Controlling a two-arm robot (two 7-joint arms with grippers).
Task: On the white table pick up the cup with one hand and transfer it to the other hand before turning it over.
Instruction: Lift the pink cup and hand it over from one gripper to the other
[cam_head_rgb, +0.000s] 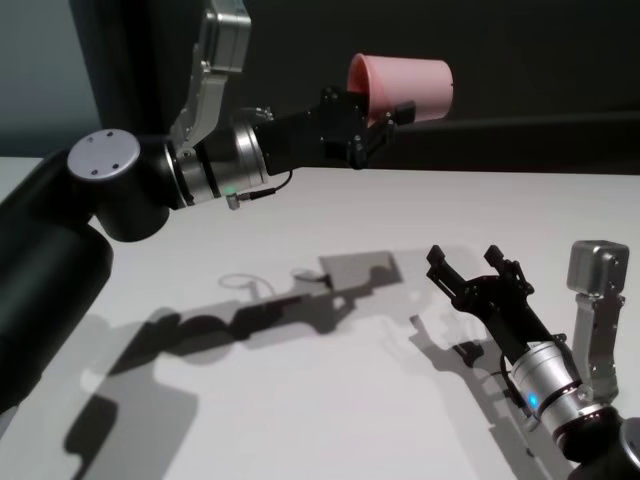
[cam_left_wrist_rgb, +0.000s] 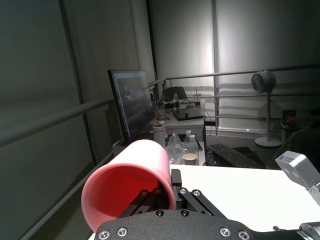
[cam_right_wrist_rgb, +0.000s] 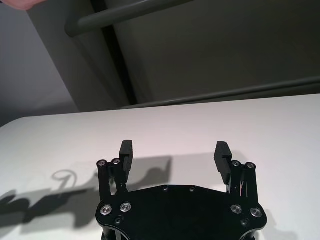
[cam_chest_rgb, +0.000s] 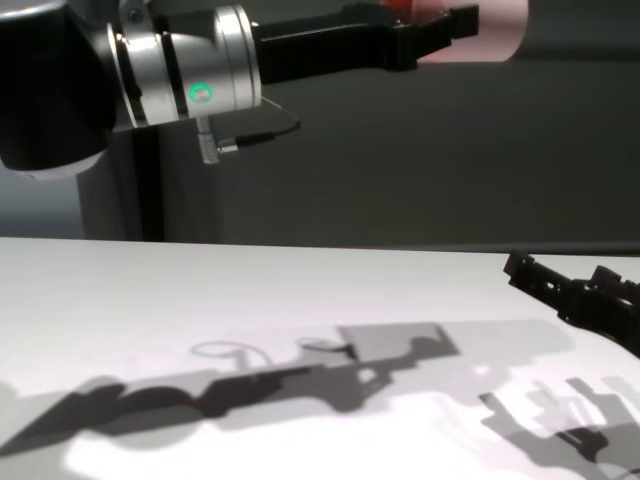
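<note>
The salmon-pink cup (cam_head_rgb: 412, 88) lies on its side in the air, high above the far part of the white table (cam_head_rgb: 300, 420). My left gripper (cam_head_rgb: 383, 118) is shut on the cup's wall at the rim. In the left wrist view the cup (cam_left_wrist_rgb: 127, 190) turns its open mouth back toward the wrist, with the left gripper (cam_left_wrist_rgb: 162, 186) clamped on its edge. In the chest view the cup (cam_chest_rgb: 500, 30) and left gripper (cam_chest_rgb: 440, 25) sit at the top edge. My right gripper (cam_head_rgb: 468, 262) hovers low over the table's near right part, open and empty, well below the cup; its jaws (cam_right_wrist_rgb: 174, 148) stand wide apart.
A dark wall runs behind the table's far edge (cam_chest_rgb: 300, 245). The arms' shadows fall across the tabletop (cam_head_rgb: 250, 310). Beyond the table, the left wrist view shows a monitor (cam_left_wrist_rgb: 132, 102), a cluttered desk and a standing fan (cam_left_wrist_rgb: 263, 82).
</note>
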